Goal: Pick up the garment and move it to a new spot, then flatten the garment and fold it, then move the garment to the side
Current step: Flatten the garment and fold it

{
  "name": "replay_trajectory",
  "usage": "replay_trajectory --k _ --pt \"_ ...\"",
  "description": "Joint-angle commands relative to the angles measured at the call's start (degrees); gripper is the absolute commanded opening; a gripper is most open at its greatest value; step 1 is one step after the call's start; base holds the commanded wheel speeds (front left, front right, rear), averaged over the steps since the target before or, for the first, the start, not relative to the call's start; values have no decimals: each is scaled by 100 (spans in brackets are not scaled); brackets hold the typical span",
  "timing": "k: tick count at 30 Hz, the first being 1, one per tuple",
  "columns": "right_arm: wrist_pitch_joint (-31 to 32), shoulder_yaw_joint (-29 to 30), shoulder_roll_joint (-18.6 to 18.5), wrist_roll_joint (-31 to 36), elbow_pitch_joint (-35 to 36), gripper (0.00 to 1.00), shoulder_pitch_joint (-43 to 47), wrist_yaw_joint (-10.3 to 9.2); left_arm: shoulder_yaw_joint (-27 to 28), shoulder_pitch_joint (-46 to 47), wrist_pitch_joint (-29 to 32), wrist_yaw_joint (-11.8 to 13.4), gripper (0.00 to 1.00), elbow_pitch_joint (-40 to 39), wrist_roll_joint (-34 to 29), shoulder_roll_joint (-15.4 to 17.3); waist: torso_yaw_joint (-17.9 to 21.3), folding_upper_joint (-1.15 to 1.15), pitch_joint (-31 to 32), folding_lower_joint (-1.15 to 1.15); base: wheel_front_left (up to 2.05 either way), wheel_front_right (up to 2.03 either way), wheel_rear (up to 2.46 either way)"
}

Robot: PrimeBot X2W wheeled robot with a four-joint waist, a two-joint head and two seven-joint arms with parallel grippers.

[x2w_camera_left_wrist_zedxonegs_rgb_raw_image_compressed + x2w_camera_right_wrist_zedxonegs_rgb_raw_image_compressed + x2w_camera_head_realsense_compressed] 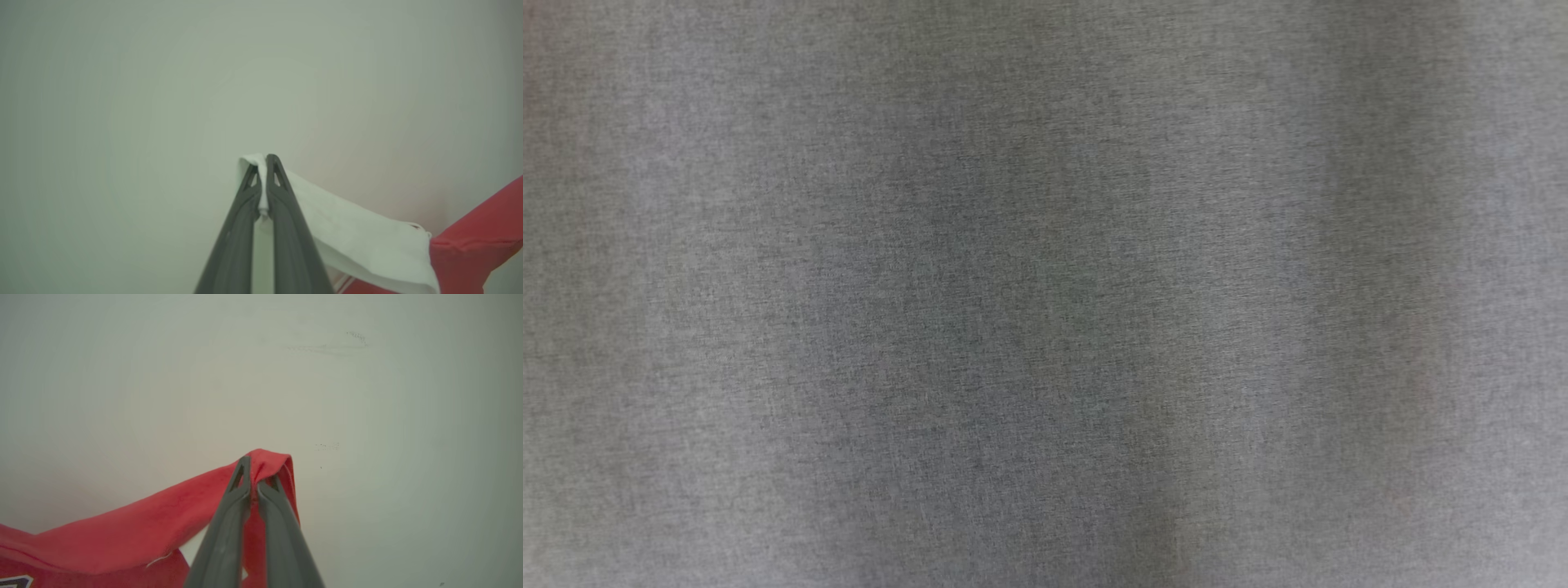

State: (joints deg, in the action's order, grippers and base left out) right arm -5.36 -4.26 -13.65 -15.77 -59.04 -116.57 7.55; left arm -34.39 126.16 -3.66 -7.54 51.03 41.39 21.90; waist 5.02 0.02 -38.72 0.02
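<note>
Left tool (pixel 263 181) clenched on a white hem of the garment (pixel 367 245); right tool (pixel 254 477) clenched on its red edge. The garment is slung between them, held up in front of the pale surface (pixel 122 102). Both grips are thin fingertip pinches, and pulling apart could strip cloth free. The head camera has a clear view of the bare grey table top, so placement can be checked.

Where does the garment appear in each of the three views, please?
Head view: grey woven table top; the garment is not in view.
Left wrist view: garment at lower right, white edge pinched in the left pincer.
Right wrist view: garment at lower left, red edge pinched in the right pincer.
Shared landmark: the pale surface behind both pincers.
</note>
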Motion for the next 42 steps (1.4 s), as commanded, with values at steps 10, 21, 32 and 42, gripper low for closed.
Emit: replay_trajectory --k 10,21,32,42 --pt "-334 -30 50 319 -749 0 -773 -13 -392 470 -189 12 0 423 335 -128 -43 -2 -243 -2 0 0 0" --pt "-673 -157 -38 198 -1101 0 -468 -13 -728 -100 -628 11 0 310 1009 42 -181 -2 -398 -2 0 0 0" --pt "-948 -642 27 -564 -490 0 1345 -13 -987 -2083 -1124 12 0 -891 1531 779 -227 -2 280 -2 0 0 0" --pt "-982 -1048 -206 -1465 1205 0 4272 -13 187 -5227 -1153 725 0 -3095 1700 1118 -291 -2 1174 -2 0 0 0"
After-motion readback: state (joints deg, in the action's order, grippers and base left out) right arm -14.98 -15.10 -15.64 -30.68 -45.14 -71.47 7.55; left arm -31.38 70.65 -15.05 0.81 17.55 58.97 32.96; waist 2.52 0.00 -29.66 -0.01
